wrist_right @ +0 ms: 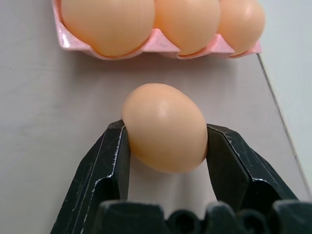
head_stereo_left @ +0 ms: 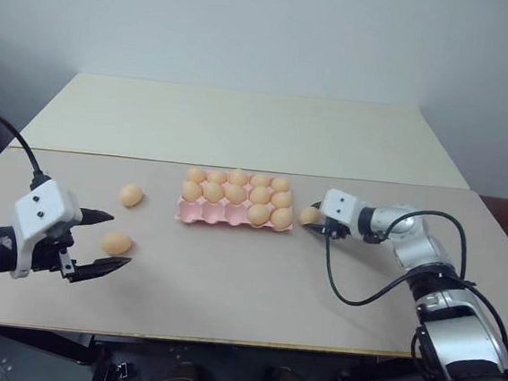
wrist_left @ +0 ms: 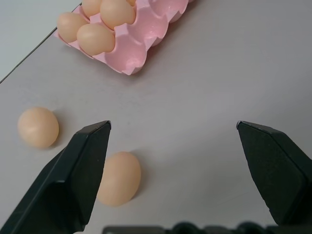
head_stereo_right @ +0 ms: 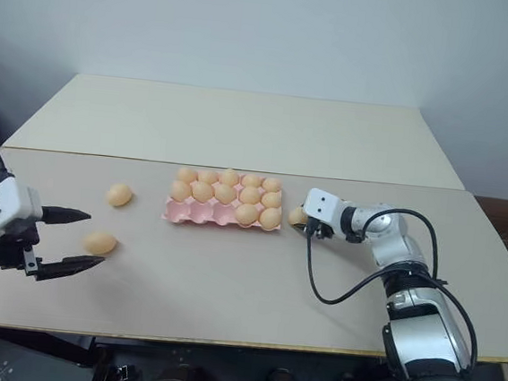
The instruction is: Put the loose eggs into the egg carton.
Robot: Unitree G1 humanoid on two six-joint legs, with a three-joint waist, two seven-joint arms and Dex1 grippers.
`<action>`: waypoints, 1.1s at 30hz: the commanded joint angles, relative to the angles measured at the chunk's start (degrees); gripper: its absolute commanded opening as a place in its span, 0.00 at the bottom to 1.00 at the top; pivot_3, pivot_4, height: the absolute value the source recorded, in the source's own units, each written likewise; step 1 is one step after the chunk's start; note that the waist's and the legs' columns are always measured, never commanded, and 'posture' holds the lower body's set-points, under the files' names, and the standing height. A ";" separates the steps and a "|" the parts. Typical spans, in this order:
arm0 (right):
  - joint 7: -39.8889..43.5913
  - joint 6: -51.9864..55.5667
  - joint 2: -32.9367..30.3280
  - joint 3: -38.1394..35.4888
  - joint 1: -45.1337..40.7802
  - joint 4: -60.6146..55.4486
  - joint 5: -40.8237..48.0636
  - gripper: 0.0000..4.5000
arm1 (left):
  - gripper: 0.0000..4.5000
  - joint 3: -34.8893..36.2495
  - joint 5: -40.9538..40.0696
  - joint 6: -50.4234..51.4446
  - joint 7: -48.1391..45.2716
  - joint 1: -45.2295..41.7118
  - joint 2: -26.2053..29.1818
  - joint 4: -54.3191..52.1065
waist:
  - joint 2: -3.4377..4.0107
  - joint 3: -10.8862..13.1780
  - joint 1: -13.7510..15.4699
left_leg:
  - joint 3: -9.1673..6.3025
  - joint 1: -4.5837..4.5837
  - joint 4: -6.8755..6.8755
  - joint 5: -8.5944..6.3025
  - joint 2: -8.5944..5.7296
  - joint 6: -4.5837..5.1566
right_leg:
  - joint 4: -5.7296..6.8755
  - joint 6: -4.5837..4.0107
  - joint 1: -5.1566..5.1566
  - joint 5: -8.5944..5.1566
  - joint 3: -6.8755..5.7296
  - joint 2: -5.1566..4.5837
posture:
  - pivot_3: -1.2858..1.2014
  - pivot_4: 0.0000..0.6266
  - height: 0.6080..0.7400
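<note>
In the head views, your right hand (head_stereo_left: 316, 222) sat just off the right end of the egg carton (head_stereo_left: 200, 211), its black fingers clamped on one loose egg (head_stereo_left: 308, 216) that lay on the desk (head_stereo_left: 253, 290) close beside the carton's near right corner. The empty cups were the near row's three left ones, so that egg would have to travel leftward across the filled cups to reach them, by my reading. Your left hand (head_stereo_left: 103, 243) hung well to the left with its fingers apart, and two more loose eggs waited there: one (head_stereo_left: 116, 243) between those fingers as the head view showed it, another (head_stereo_left: 130, 196) farther back toward the carton's left end. Your left hand was plainly the nearer one for both. In the left wrist view, the closer egg (wrist_left: 119, 177) lay beside and partly behind one finger (wrist_left: 73, 180), not centred in the gap, its long axis running roughly along the reach; the other egg (wrist_left: 38, 127) lay apart from it, with the carton's pink corner (wrist_left: 131, 51) beyond. In the right wrist view, the held egg (wrist_right: 165, 127) sat squeezed between both fingers (wrist_right: 109, 170), and the carton's filled end cups lay just past it.
</note>
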 commanded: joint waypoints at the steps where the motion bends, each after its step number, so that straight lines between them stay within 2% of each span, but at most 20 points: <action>1: -2.12 -2.16 -2.15 -2.47 -0.65 -6.16 0.26 0.50 | 1.00 0.43 0.40 -0.44 -0.16 -0.93 1.22 0.45 | 0.00 0.00 0.00 | 0.00 0.00 0.00 0.00 0.00 0.00 | -0.01 0.00 0.00 0.00 0.00 0.00 | 0.52 0.24 1.00; 7: 0.37 0.50 0.90 -2.43 -2.12 -16.66 3.41 0.50 | 1.00 -1.71 0.81 -1.27 -0.25 -2.98 1.75 2.29 | 0.00 0.00 -0.68 | 0.00 0.05 0.00 0.00 0.05 0.00 | 0.06 0.01 -0.01 0.01 0.02 0.07 | 0.52 0.24 1.00; 11: 0.68 1.38 5.42 -0.48 -3.18 -19.95 2.96 0.50 | 1.00 -2.45 1.54 -1.84 -0.09 -3.21 1.92 3.04 | 0.00 0.00 -0.81 | -0.01 0.07 0.00 0.00 0.08 0.00 | 0.10 0.00 -0.01 0.01 0.01 0.10 | 0.52 0.24 1.00; 16: -2.09 -0.61 11.26 2.32 -4.73 -18.64 0.34 0.50 | 1.00 -1.70 1.85 -1.94 0.00 -2.05 1.14 2.26 | 0.00 0.00 -1.04 | 0.00 0.04 0.00 0.00 0.08 0.00 | 0.08 -0.01 -0.02 0.02 0.01 0.08 | 0.52 0.24 1.00; 22: -2.54 -2.99 14.35 4.73 -6.32 -14.91 -0.80 0.50 | 1.00 0.89 1.18 -0.44 0.72 0.76 0.00 -0.53 | 0.00 0.00 -0.86 | 0.00 -0.01 0.00 0.00 0.04 0.00 | 0.02 -0.01 -0.02 0.03 0.00 0.01 | 0.52 0.24 1.00; 25: -2.04 -3.62 15.58 5.28 -6.93 -14.20 -0.59 0.67 | 1.00 2.13 0.78 0.16 0.46 2.00 -0.32 -1.11 | 0.00 0.00 -0.96 | -0.01 0.00 0.00 0.00 0.05 0.00 | 0.05 -0.02 -0.03 0.03 0.00 0.03 | 0.52 0.24 1.00; 29: -0.34 -3.48 16.79 5.96 -7.78 -12.00 -0.49 0.97 | 1.00 2.02 0.65 0.56 0.81 1.89 -0.31 -1.14 | 0.00 0.00 -1.16 | -0.02 0.03 0.00 0.00 0.08 0.00 | 0.10 -0.03 -0.05 0.02 -0.02 0.07 | 0.52 0.24 1.00; 33: -3.39 -5.47 17.07 6.53 -8.03 -9.95 -2.78 0.99 | 1.00 1.33 0.76 0.45 1.02 1.32 -0.11 -0.67 | 0.00 0.00 -1.30 | -0.03 0.02 0.00 0.00 0.08 -0.01 | 0.10 -0.03 -0.05 0.03 -0.01 0.06 | 0.52 0.24 1.00</action>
